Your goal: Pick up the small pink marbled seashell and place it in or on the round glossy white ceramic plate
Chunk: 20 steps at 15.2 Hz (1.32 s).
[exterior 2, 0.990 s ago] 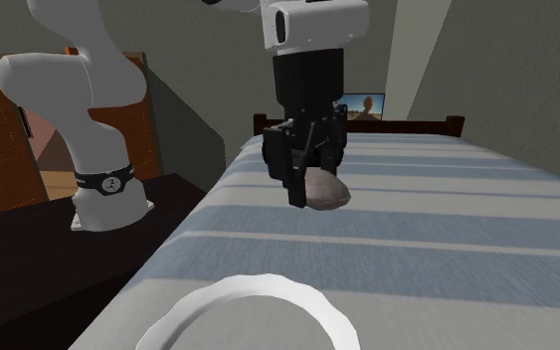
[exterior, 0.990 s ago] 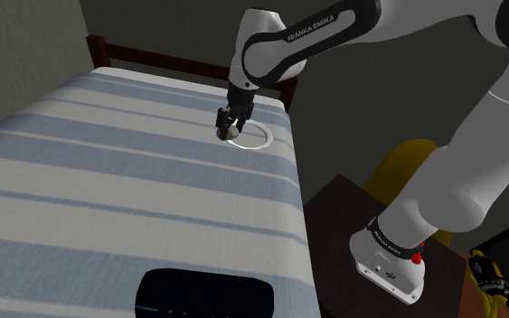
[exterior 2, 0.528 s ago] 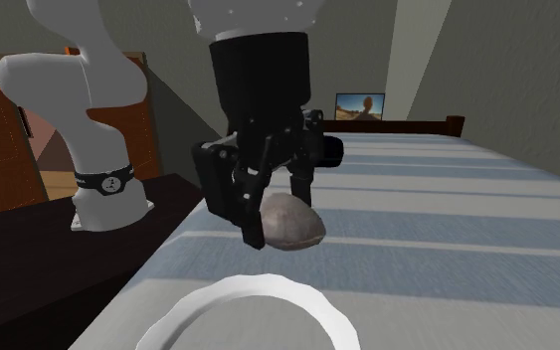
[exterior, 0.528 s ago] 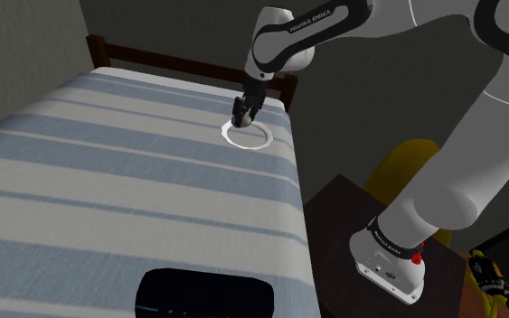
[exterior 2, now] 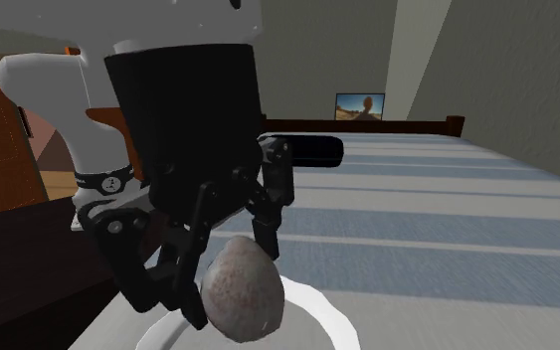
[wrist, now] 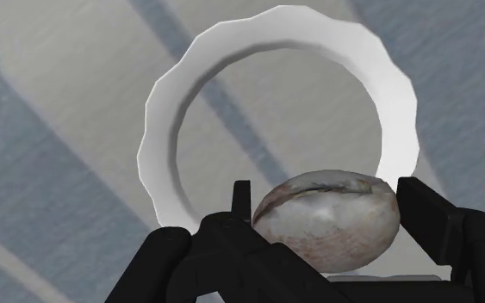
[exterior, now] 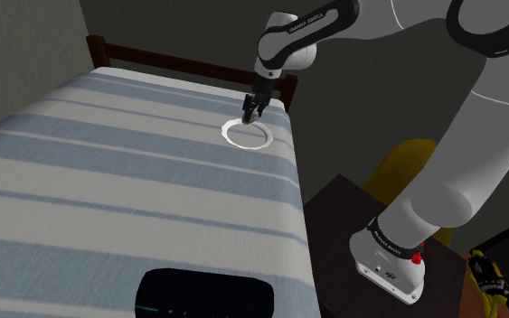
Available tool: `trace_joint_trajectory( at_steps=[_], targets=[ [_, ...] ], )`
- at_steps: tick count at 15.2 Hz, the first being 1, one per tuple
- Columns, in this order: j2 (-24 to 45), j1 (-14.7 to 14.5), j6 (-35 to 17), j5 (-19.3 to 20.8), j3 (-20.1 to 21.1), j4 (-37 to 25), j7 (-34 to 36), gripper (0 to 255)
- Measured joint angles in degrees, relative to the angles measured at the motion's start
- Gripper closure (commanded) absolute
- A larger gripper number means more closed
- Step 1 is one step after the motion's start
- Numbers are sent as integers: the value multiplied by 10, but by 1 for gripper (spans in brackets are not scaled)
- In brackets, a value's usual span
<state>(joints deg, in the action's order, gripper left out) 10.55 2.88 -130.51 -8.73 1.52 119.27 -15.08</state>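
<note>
1. Gripper. The black gripper (exterior: 250, 110) hangs from the white arm (exterior: 478, 117) over the far end of the bed (exterior: 108, 181). The jaws are pinching the seashell (wrist: 326, 222), one finger against each end, as the wrist view shows. In the second exterior view the gripper (exterior 2: 230, 283) is tilted, and the seashell (exterior 2: 243, 298) protrudes below the fingertips.

2. Seashell. It is egg-shaped, grey-white with pinkish-brown marbling. It is carried in the air, clear of the striped cover.

3. Plate. The white plate (exterior: 234, 140) lies flat on the cover close to the bed's stand-side edge. In the shoulder view the gripper stands at 1 o'clock of the plate's centre, above the rim. In the wrist view the plate (wrist: 158, 146) lies beyond the seashell, which overlaps the rim nearest the fingers. In the second exterior view the plate (exterior 2: 332, 323) shows just behind the seashell.

4. Surroundings. In the shoulder view the dark stand (exterior: 343, 208) sits at 4 o'clock of the plate, and the wooden headboard (exterior: 153, 59) at 10 o'clock. A glossy black object (exterior: 202, 294) lies on the cover at 6 o'clock, well apart from the plate.
</note>
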Motion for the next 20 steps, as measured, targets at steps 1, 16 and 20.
trace_joint_trajectory(
  at_steps=[1,16,20],
  targets=[
    [3,0,-7,-1,0,4,-1,255],
    [50,0,-71,-8,3,21,-13,255],
    [50,0,-71,-8,2,21,-13,0]
  ],
)
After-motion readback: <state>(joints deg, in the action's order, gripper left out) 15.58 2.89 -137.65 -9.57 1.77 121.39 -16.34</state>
